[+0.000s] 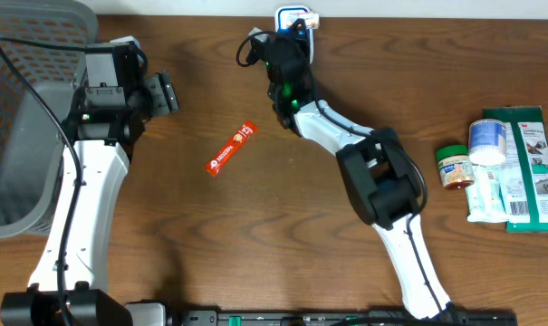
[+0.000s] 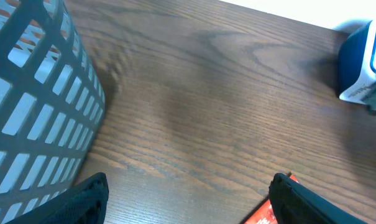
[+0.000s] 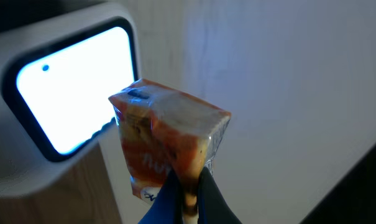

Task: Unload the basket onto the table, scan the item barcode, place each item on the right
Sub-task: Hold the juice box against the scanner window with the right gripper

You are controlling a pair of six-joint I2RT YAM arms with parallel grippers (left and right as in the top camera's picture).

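Right pincer (image 3: 188,190) is closed on the lower end of an orange packet (image 3: 166,137), which is held upright just in front of the lit window of the scanner (image 3: 69,93) at the far edge of the table (image 1: 210,235). Left pincer (image 2: 191,205) is held open above bare wood, with the basket (image 2: 32,112) beside it and a red sachet (image 2: 265,214) seen near one finger; nothing is gripped by it

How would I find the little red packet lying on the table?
Start at the brown table, near its middle. A thin red stick packet with white lettering lies there alone. The other items sit bunched at the right edge, mostly green and white.
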